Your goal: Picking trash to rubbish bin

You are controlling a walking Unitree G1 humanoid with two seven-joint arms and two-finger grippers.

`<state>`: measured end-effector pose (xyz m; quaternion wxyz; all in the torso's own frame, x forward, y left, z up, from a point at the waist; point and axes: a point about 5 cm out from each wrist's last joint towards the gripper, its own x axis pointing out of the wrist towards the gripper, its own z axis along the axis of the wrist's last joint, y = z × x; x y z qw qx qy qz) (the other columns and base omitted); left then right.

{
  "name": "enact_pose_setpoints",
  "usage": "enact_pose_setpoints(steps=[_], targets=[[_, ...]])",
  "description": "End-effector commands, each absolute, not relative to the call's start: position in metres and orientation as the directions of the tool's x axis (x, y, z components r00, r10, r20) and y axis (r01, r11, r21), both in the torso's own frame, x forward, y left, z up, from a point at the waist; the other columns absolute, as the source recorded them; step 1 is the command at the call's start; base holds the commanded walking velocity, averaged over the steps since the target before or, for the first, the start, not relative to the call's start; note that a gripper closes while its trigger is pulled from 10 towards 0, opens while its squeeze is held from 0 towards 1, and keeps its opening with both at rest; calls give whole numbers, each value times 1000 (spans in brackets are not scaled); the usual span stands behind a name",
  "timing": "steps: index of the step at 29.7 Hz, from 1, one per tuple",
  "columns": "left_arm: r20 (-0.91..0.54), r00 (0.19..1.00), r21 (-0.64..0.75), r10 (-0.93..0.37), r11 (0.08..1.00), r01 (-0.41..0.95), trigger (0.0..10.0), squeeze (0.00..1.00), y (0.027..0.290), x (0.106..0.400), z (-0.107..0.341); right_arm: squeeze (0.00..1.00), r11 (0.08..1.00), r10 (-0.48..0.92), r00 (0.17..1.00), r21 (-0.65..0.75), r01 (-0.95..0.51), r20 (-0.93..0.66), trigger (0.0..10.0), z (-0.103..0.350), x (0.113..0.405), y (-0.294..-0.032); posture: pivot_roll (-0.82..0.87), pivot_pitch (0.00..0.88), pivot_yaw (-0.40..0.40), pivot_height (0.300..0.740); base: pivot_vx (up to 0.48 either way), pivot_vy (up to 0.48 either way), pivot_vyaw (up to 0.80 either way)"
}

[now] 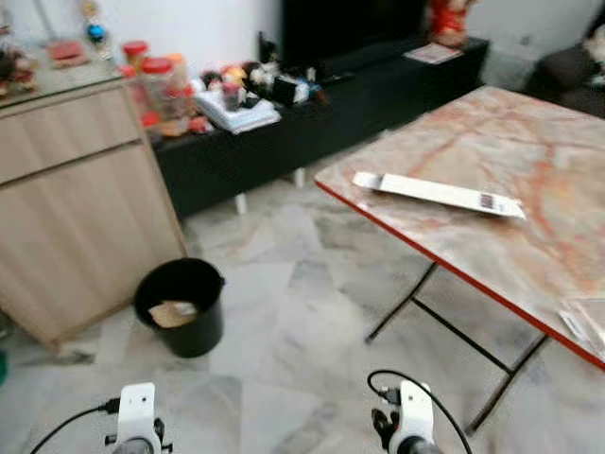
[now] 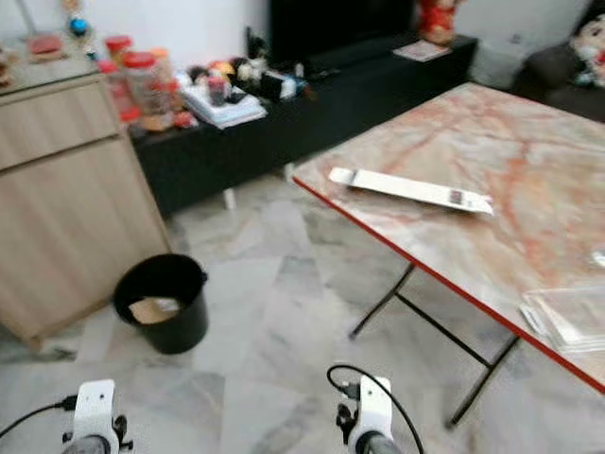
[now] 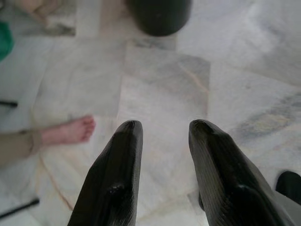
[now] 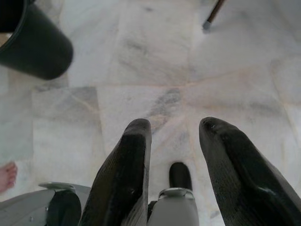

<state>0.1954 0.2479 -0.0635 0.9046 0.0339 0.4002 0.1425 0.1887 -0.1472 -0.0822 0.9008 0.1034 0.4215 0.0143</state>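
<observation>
A black rubbish bin (image 1: 181, 305) stands on the marble floor beside a wooden cabinet, with brownish paper inside it. On the marble-topped folding table (image 1: 529, 218) lies a long flat white wrapper (image 1: 437, 194), and a clear plastic packet (image 1: 588, 323) lies near the table's front edge. Both arms hang low at the bottom of the head views. My left gripper (image 3: 162, 129) is open over bare floor, with the bin (image 3: 159, 15) farther ahead. My right gripper (image 4: 175, 127) is open too, holding nothing, with the bin (image 4: 33, 44) off to one side.
A wooden cabinet (image 1: 76, 199) stands at the left. A low black TV bench (image 1: 321, 104) with jars, books and clutter runs along the back wall. The table's black folding legs (image 1: 444, 322) cross under it. A person's bare foot (image 3: 70, 131) rests on the floor near my left gripper.
</observation>
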Motion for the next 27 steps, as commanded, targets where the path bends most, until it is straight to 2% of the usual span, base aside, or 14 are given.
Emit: enact_pose_setpoints(steps=[1, 27], targets=[[-719, 633, 188, 285, 958, -218, 10000, 0, 249, 195, -64, 0, 979, 113, 644, 194, 56, -756, 10000, -82, 189, -146, 40, 0, 5, 740, 0, 0, -769], [-729, 624, 198, 281, 959, -201, 10000, 0, 248, 191, -66, 0, 986, 97, 633, 162, 46, -768, 10000, -83, 187, -149, 37, 0, 0, 740, 0, 0, -769]])
